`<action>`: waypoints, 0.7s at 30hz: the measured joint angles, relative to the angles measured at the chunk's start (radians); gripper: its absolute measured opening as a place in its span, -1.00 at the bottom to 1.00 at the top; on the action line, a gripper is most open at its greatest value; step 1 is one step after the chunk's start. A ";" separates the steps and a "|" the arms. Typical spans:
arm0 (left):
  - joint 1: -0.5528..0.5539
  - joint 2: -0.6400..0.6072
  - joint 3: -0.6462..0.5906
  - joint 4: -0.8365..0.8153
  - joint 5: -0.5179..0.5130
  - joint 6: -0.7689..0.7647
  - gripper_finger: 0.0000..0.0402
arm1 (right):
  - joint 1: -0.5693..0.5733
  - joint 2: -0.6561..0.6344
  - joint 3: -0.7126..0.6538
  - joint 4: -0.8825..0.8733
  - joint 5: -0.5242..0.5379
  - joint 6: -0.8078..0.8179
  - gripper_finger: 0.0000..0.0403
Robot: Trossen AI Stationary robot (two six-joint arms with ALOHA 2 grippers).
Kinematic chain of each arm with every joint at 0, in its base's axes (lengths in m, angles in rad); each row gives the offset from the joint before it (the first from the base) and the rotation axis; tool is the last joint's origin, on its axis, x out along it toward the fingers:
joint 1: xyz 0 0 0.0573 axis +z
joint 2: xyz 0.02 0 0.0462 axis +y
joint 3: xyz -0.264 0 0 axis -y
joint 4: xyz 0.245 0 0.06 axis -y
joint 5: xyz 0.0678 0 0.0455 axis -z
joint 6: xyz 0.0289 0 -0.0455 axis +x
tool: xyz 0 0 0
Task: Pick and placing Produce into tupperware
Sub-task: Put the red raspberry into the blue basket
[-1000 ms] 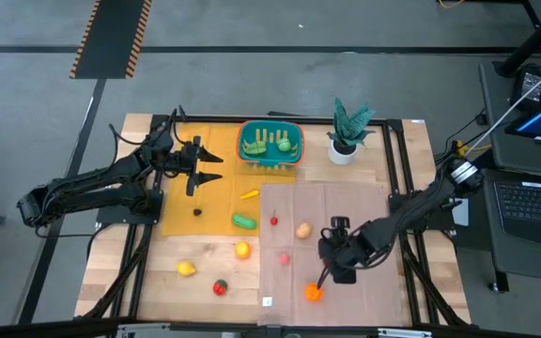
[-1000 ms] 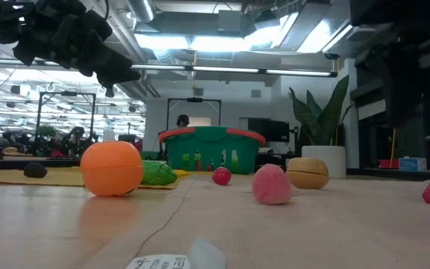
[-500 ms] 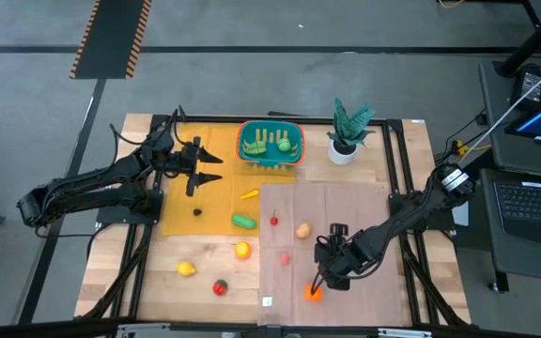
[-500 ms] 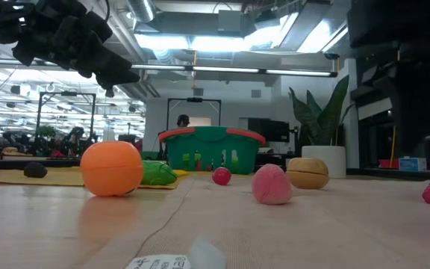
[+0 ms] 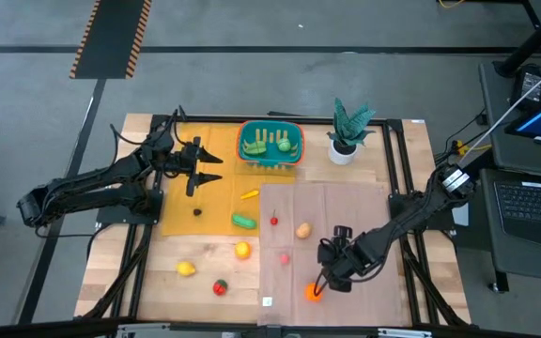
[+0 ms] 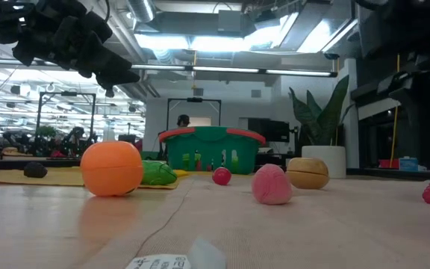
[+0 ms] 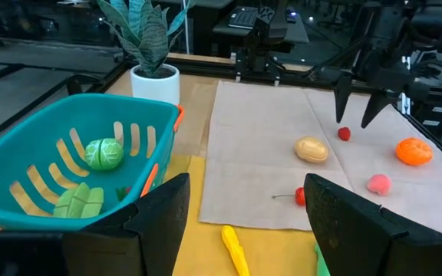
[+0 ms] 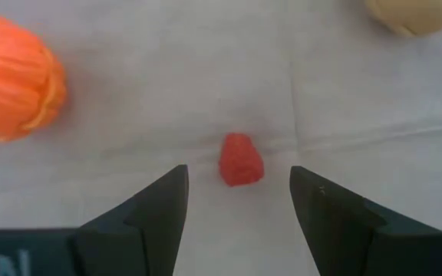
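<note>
The left gripper (image 5: 202, 170) hangs unmoved just left of the teal slotted plastic basket with the orange-red rim (image 5: 270, 144), its fingers (image 7: 159, 218) spread and empty. Inside the basket lie a green toy cabbage (image 7: 103, 153) and other green pieces. The right gripper (image 5: 325, 279) has dropped over the past second toward the small red toy berry (image 8: 241, 159), well right and to the near side of the basket on the paper-covered surface (image 5: 364, 202). Its fingers (image 8: 156, 207) stand apart, straddling the berry without touching it, which suggests a pick is imminent. The orange ribbed toy pumpkin (image 8: 12, 77) sits just beside.
</note>
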 joint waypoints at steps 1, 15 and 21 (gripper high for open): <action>0.000 0.000 0.000 0.000 0.000 0.000 0.23 | 0.000 0.000 -0.006 0.010 0.003 0.000 0.14; 0.000 0.000 0.000 0.000 0.000 0.000 0.23 | 0.000 0.001 -0.068 0.098 0.006 -0.004 0.14; 0.000 0.000 0.000 0.000 0.000 0.000 0.23 | 0.000 0.023 -0.068 0.103 0.008 -0.008 0.14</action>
